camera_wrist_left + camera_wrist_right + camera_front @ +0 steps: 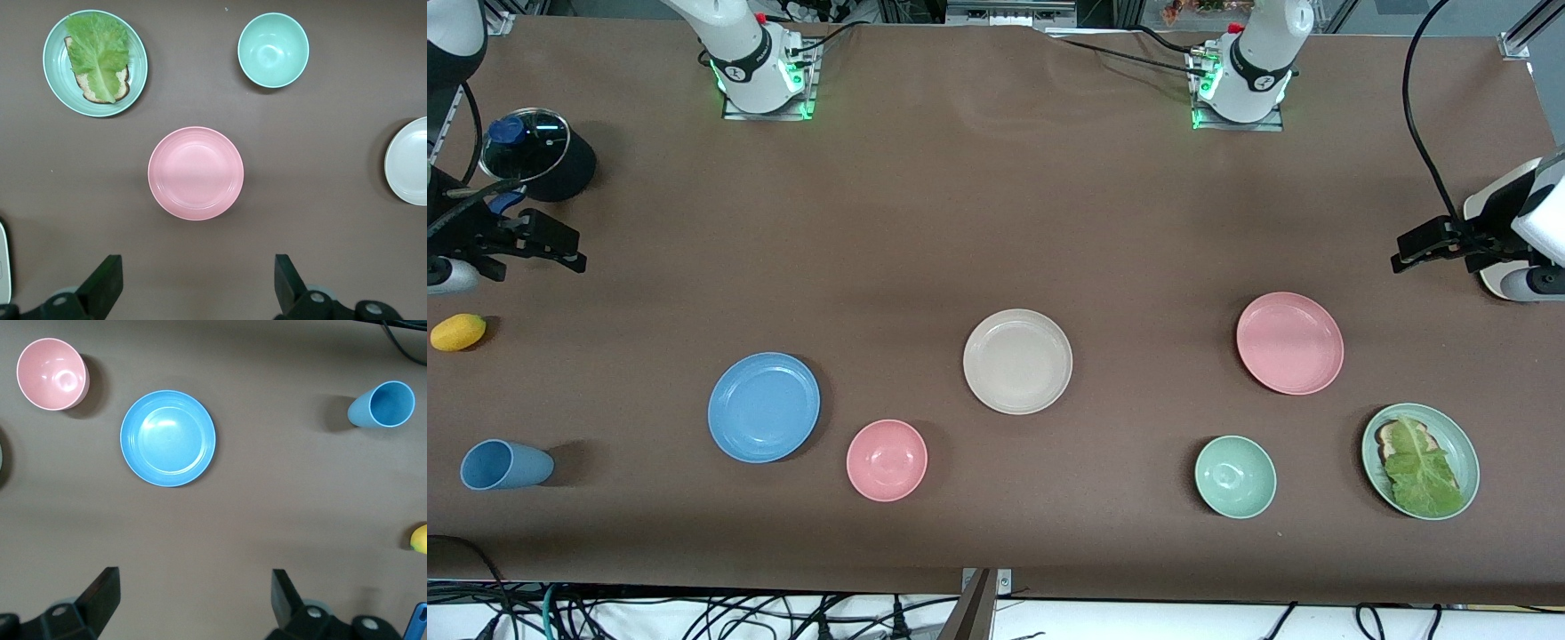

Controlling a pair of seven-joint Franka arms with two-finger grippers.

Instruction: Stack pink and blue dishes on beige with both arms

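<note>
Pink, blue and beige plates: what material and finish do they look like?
All three look like moulded plastic or melamine; glazed ceramic can't be ruled out.
Pink plate: even pale colour, soft sheen only, faint concentric rings in the left wrist view.
Blue plate: a glossier finish, with a lighter ringed centre.
Beige plate: flat cream, no glare, thin low rim.

Lighting's bright and even from overhead, nothing blown out. Short soft shadows sit beside the blue cup (505,465) and pink bowl (887,460). Green LEDs glow at both arm bases. Small shiny glare spots inside the bowls. Everything's sharp.
</note>
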